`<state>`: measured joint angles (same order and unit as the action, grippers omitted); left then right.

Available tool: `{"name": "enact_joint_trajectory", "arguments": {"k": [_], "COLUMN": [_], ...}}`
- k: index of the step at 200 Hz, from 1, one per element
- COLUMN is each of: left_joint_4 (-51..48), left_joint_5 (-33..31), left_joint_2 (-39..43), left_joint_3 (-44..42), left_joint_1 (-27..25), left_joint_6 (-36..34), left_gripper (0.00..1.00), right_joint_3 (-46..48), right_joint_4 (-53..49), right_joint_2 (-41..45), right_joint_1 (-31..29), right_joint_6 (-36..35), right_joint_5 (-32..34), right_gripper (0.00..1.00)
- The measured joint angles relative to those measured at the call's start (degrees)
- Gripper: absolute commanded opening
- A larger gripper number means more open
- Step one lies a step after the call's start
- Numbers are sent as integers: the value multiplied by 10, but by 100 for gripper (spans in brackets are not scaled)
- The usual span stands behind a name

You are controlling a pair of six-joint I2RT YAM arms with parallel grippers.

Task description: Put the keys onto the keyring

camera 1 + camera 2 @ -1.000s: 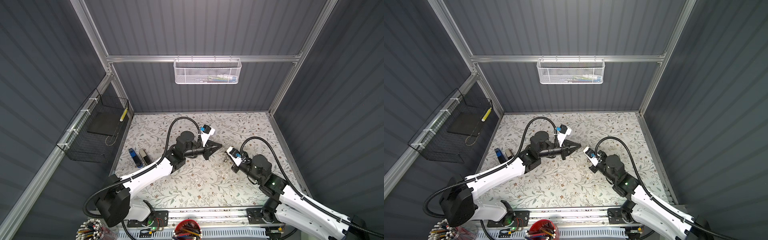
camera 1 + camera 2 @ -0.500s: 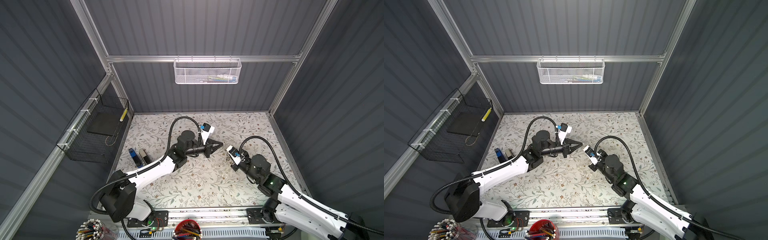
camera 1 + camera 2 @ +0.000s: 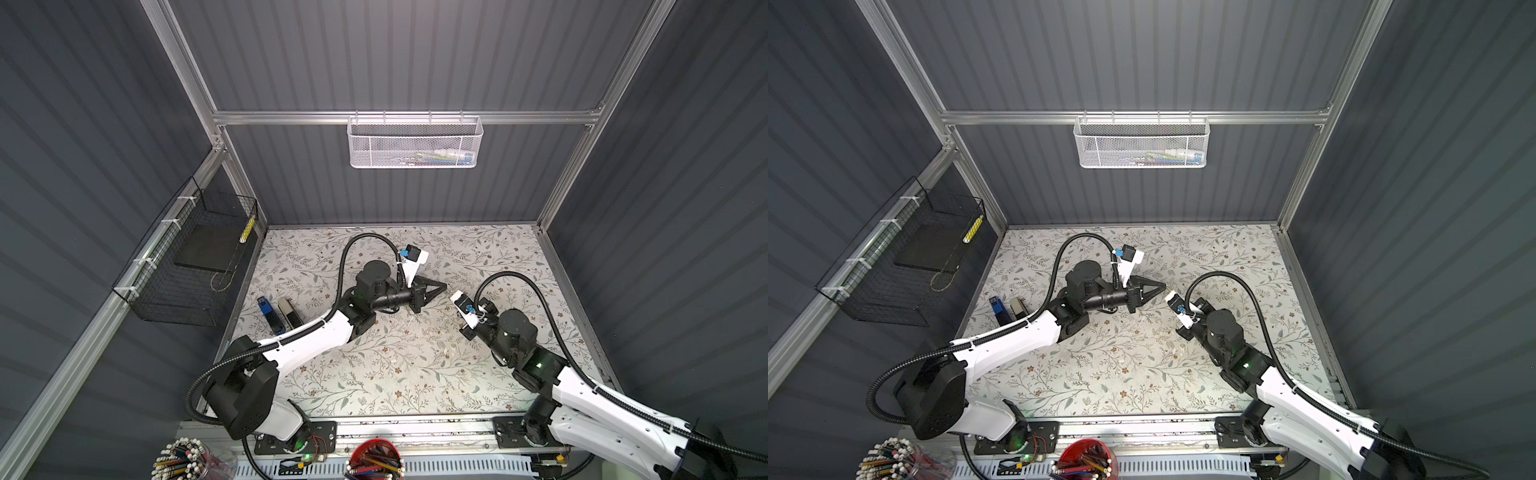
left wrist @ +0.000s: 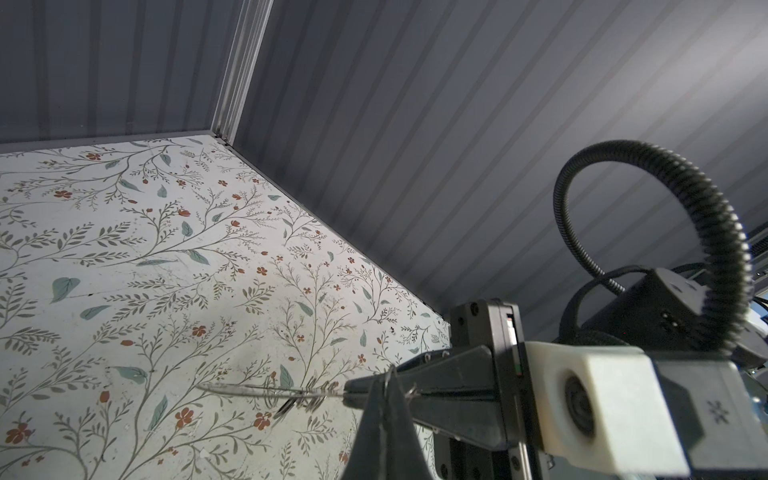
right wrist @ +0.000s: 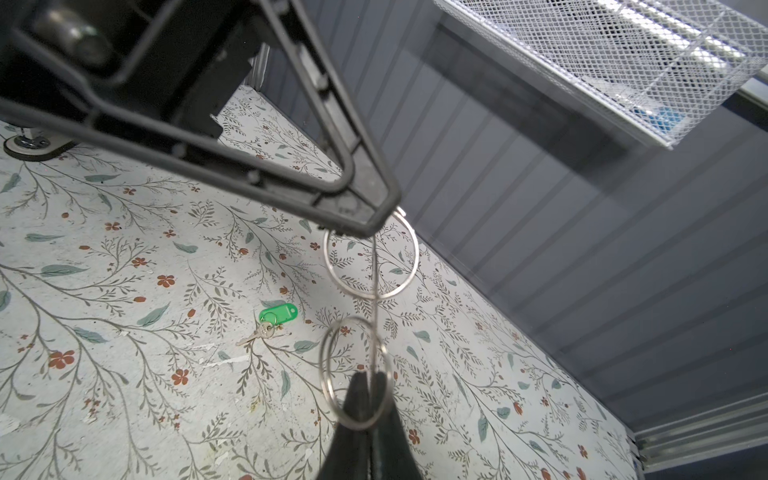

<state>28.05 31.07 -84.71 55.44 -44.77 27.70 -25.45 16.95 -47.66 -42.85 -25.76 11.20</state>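
The keyring (image 5: pixel 371 266) is a thin wire loop, edge-on here, carrying round metal split rings, and it hangs in the air between both grippers. My right gripper (image 5: pixel 365 378) is shut on one split ring. My left gripper (image 5: pixel 368 222) is shut on the loop's other end, where another ring dangles. In the left wrist view my left gripper (image 4: pixel 384 384) meets the right gripper (image 4: pixel 352 392) tip to tip, with rings (image 4: pixel 309 399) strung beside them. One of the keys (image 5: pixel 261 333), silver with a green tag (image 5: pixel 279 312), lies on the floral table below. In both top views the left gripper (image 3: pixel 443 286) (image 3: pixel 1163 286) points right.
A blue stapler (image 3: pixel 268 313) and a grey stapler (image 3: pixel 289 311) lie at the table's left edge. A black wire basket (image 3: pixel 187 266) hangs on the left wall and a white mesh basket (image 3: pixel 415 143) on the back wall. Pencil cups (image 3: pixel 376 459) stand at the front.
The right gripper has edged a little toward the left gripper. The left arm's elbow has shifted slightly. Both grippers stay shut.
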Motion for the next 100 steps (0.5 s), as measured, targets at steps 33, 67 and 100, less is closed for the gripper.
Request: {"name": "enact_joint_trajectory", "arguments": {"k": [33,67,100], "left_joint_4": [-76,-210,-283], "left_joint_5": [11,36,66], "left_joint_2": [-2,-2,-2], "left_joint_3": [23,88,122], "left_joint_1": [3,8,14], "left_joint_6": [-49,-139,-194], "left_gripper": [0,0,0], "right_joint_3": [0,-1,-1], "right_joint_4": [-24,-52,-73], "right_joint_2": [-3,24,44], "right_joint_1": [0,1,4], "right_joint_6": [-10,-17,-21], "right_joint_5": [-3,-19,-43], "right_gripper": [0,0,0]}}
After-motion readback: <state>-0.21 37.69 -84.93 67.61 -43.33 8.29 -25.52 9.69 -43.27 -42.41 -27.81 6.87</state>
